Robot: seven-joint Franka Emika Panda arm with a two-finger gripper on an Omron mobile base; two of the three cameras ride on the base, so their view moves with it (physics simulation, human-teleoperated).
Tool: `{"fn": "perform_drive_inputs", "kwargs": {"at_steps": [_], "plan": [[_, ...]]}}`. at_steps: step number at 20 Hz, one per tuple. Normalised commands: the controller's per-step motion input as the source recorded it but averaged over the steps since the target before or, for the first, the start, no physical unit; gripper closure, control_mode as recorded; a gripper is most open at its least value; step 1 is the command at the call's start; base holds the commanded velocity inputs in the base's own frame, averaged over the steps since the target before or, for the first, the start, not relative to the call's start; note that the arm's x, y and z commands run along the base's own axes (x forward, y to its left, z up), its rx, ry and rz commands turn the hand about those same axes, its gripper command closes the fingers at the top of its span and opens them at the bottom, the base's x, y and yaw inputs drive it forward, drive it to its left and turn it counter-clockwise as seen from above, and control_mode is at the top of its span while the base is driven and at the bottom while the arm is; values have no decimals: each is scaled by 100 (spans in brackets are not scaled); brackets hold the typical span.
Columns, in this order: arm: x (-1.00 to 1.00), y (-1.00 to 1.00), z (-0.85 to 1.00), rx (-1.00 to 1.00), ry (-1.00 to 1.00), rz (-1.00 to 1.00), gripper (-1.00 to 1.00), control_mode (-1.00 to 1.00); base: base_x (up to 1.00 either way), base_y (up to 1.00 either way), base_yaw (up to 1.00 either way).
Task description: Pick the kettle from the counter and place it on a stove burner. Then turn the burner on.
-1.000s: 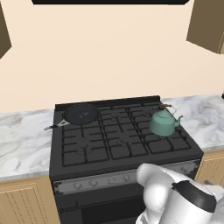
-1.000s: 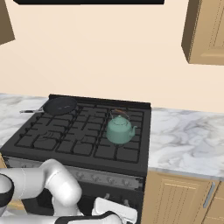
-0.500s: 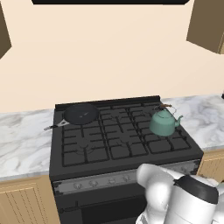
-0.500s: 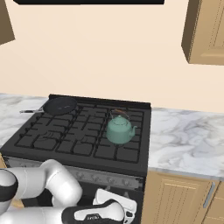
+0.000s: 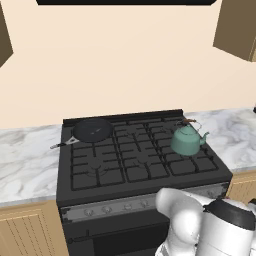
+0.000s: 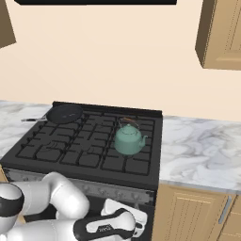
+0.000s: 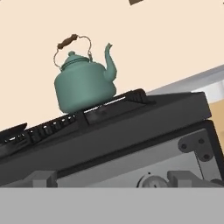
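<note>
The teal kettle (image 5: 186, 141) (image 6: 127, 140) (image 7: 83, 85) stands upright on a stove burner (image 5: 196, 161) at the right of the black stove, spout to the right, wire handle up. My gripper (image 7: 113, 178) hangs low before the stove's front panel (image 6: 70, 181), below the kettle. Its fingers (image 7: 43, 177) are wide apart with nothing between them, so it is open. A round knob (image 7: 151, 180) on the panel sits just ahead of the gripper. The marble counter (image 5: 25, 165) (image 6: 202, 146) runs on both sides of the stove.
A black frying pan (image 5: 92, 130) (image 6: 64, 113) rests on the rear left burner, handle pointing left. A row of knobs (image 5: 125, 206) lines the stove front. Wooden wall cabinets (image 6: 221, 33) hang at the upper right. A dark hood (image 5: 125, 2) sits above the stove.
The arm has shifted a little, and the hand has risen slightly in front of the stove. The kettle and pan have not moved. The gripper stays open.
</note>
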Motion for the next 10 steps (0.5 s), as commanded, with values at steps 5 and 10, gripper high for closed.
{"fn": "perform_drive_inputs", "kwargs": {"at_steps": [5, 10], "plan": [[6, -24, -17, 0, 0, -1, -100, -100, 0, 0, 0], [16, -1, -3, 0, 0, 0, -100, -100, 0, 0, 0]]}}
